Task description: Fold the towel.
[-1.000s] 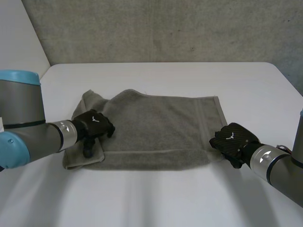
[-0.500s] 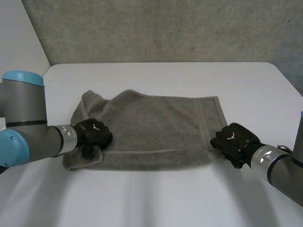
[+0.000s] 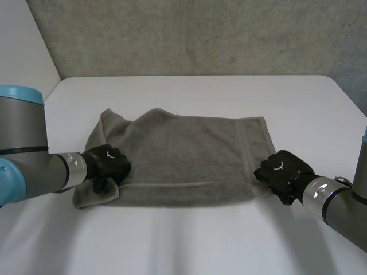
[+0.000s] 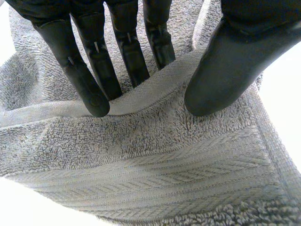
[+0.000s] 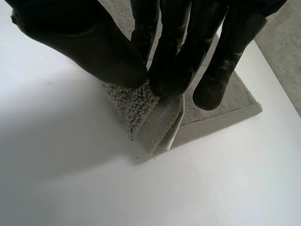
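Bare table [image 3: 195, 246] all round towel [image 3: 189, 154], grey wall [image 3: 200, 34] behind

Head view looks down; wrist views closely face the towel [image 3: 189, 154].

Soft, even light falls brightly on the white table [image 3: 189, 91].

- The left hand [image 3: 108, 163] has drawn back toward the robot and out to its left, from further in on the towel [image 3: 189, 154] to the near left corner.
- That corner has slid leftward with it.
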Motion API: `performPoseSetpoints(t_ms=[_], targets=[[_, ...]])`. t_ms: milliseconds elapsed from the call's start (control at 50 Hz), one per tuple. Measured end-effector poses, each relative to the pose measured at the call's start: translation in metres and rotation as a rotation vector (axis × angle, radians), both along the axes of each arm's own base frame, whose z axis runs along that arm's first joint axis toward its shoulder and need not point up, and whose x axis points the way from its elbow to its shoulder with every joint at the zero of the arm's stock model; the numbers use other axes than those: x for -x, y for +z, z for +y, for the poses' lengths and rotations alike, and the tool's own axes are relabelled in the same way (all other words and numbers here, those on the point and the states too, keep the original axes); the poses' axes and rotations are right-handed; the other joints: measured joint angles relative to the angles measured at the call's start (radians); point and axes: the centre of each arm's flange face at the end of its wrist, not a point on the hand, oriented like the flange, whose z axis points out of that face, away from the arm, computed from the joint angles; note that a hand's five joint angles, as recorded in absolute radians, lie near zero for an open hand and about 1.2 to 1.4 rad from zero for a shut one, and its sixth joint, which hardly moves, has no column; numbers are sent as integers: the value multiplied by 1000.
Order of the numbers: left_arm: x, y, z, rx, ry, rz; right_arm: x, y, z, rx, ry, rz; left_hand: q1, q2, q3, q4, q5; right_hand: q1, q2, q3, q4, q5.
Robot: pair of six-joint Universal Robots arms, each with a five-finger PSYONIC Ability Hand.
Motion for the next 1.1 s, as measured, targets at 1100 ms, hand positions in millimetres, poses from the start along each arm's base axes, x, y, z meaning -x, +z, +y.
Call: performPoseSetpoints(t_ms=[1100], targets=[[-104, 89, 67, 299, 685, 614, 85, 110, -1, -86, -49, -148, 240, 296, 343, 326, 289, 0, 6, 0, 0, 0]])
